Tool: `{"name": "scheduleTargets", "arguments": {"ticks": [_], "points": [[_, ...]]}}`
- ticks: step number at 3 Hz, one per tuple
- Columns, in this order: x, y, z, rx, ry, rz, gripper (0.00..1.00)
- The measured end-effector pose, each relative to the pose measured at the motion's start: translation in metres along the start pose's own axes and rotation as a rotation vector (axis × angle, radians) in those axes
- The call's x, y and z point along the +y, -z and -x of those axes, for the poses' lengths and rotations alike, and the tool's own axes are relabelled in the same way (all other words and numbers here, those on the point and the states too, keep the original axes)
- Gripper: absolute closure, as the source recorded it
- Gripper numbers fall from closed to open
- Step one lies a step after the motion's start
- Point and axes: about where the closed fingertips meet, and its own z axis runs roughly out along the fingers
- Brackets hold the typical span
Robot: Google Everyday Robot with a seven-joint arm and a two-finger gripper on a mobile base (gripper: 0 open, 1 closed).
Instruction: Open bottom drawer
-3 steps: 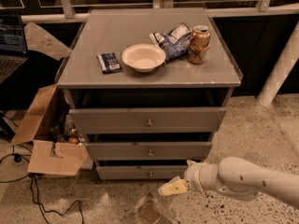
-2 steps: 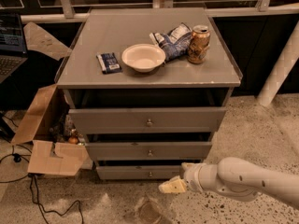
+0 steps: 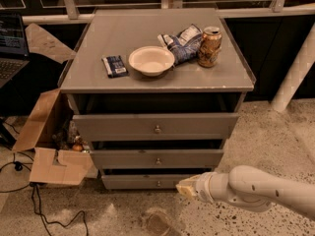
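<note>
The bottom drawer (image 3: 133, 182) is sitting at the very foot of the grey chest, right above the floor. It's the narrowest of the three fronts, with its tiny round knob (image 3: 158, 183) dead centre. None of its inside is showing. The end effector (image 3: 184, 188) is hanging at about 3 o'clock from that knob, near it, its tan tip lying over the right end of the drawer front. It's partly open and closing, but I honestly can't tell whether it's touching the panel. The pale arm (image 3: 266, 193) is coming in from the 4 o'clock corner.

Going up, the middle drawer (image 3: 123, 159) and the top drawer (image 3: 113, 127) are stacking above it, each one wider, with dark gaps between them.

The counter (image 3: 98, 43) on top is carrying a white bowl (image 3: 151, 60) near the middle. A dark blue packet (image 3: 114, 65) is lying at its 9 o'clock, and a crumpled chip bag (image 3: 182, 42) at 1 o'clock. A tan can (image 3: 209, 46) is standing upright just beside the bag.

Around the room, speckled stone floor (image 3: 275, 132) is running under everything. An open cardboard box (image 3: 44, 132) is leaning against the chest at 9 o'clock, with black cables (image 3: 39, 205) trailing below it. A laptop (image 3: 10, 48) is glowing at the left edge. A white post (image 3: 294, 73) is slanting down at 3 o'clock.
</note>
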Motion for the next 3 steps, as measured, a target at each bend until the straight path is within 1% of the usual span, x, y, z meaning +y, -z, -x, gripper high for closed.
{"name": "scheduleTargets", "arguments": {"ticks": [1,2,3], "points": [[0.0,0.0,0.0,0.0,0.0,0.0,0.88],[0.0,0.0,0.0,0.0,0.0,0.0,1.0],[-0.007,-0.01,-0.005,-0.018,-0.006,0.004,1.0]]}}
